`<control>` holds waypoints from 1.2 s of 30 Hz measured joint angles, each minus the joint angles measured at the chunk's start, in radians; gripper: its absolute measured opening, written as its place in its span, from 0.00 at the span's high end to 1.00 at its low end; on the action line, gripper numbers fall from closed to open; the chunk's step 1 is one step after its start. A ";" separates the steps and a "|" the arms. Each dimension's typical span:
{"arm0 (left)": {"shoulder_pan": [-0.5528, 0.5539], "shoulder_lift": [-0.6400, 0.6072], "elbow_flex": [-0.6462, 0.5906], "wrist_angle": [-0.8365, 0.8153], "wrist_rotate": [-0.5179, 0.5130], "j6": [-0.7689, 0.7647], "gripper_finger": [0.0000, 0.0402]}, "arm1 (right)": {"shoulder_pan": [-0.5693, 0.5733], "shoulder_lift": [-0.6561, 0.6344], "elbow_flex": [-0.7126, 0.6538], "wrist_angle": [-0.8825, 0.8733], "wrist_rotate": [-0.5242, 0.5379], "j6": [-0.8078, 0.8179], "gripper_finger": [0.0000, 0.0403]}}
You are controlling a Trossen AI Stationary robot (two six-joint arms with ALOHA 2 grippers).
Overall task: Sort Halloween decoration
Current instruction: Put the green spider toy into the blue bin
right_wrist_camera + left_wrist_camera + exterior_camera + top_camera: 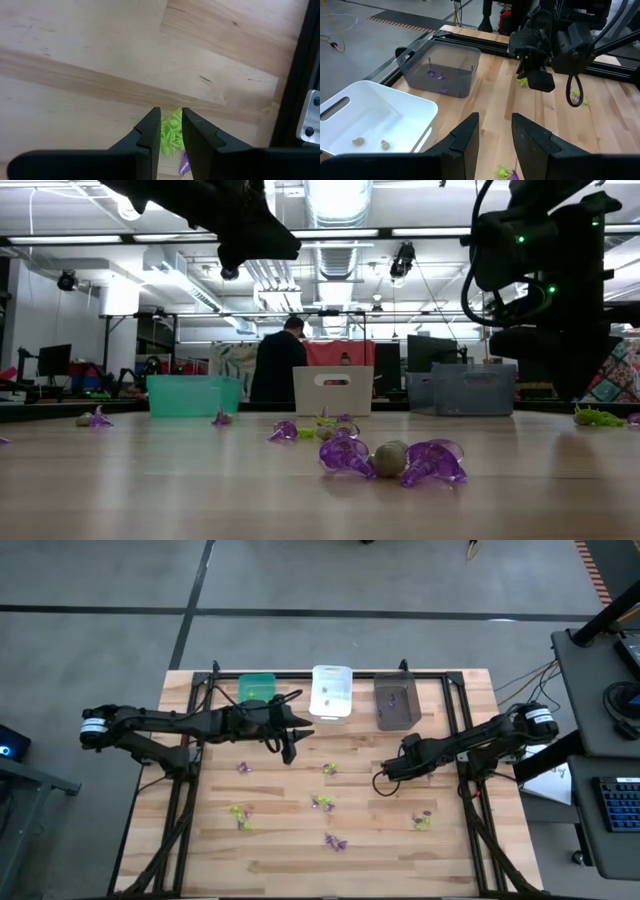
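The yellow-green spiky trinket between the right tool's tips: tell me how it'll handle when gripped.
The yellow-green spiky trinket is tiny, so probably very light. Its thin spikes look bendy and may slip between the right tool fingers. Irregular shape: likely tumbles, not rolls.

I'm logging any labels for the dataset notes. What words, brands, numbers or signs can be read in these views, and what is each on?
None can be read.
White bin: a small dark mark on its front in the low view, too small to read.
Green bin and grey bin: no lettering shows.
Screens and banners in the room behind the table: too blurred to read.
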 joint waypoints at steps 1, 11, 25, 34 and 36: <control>0.000 0.000 0.000 0.000 0.000 0.000 0.76 | 0.000 0.000 0.000 0.000 0.000 0.005 0.83; 0.000 0.000 0.000 0.000 0.000 0.000 0.76 | 0.000 0.004 0.000 0.002 -0.001 0.021 0.83; 0.000 0.000 -0.001 0.000 0.000 0.000 0.76 | 0.000 0.095 0.000 0.006 -0.001 0.016 0.83; 0.000 0.000 -0.001 0.000 0.000 0.000 0.76 | 0.000 0.101 0.000 0.007 0.000 0.010 0.94; 0.000 0.000 -0.001 0.000 0.000 0.000 0.76 | 0.000 0.101 0.000 0.007 0.000 0.004 0.97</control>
